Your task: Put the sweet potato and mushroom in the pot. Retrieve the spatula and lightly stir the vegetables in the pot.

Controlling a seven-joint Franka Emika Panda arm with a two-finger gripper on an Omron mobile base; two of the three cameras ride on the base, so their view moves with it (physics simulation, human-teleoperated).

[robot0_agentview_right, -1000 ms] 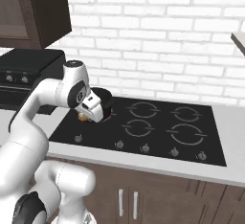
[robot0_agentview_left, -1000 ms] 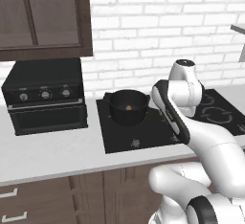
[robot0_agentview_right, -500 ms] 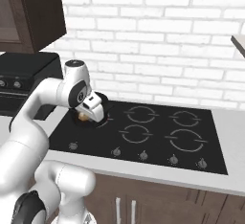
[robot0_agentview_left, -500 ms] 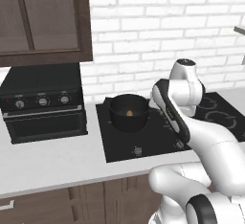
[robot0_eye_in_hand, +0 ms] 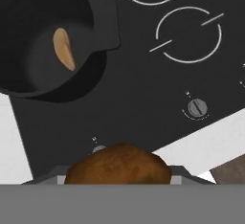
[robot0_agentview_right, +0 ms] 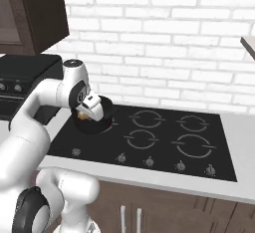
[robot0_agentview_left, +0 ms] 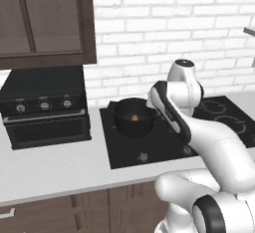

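The whole picture has slid slightly downward in both base views over the last second, so the base has shifted a little, not the things. The pot (robot0_agentview_left: 134, 127) still sits near the middle of the left base view, and the small oven (robot0_agentview_left: 45, 107) at the left end of the worktop (robot0_agentview_left: 50, 165) is still at the picture's edge. The arm's pose looks much the same throughout.

The gripper (robot0_agentview_right: 84, 114) is clenched on a brown lump, which I take to be the mushroom (robot0_eye_in_hand: 118, 164). In the hand view the lump hangs over the front edge of the hob (robot0_eye_in_hand: 143, 89), close to the pot but not over its mouth. The pot stands at the hob's left end, and the sweet potato (robot0_eye_in_hand: 63, 48) already lies on its floor, an orange-tan sliver.

So the first vegetable looks done and the second is being carried in. The gripper must still come over the pot's mouth before letting go. The spatula step has not yet begun.
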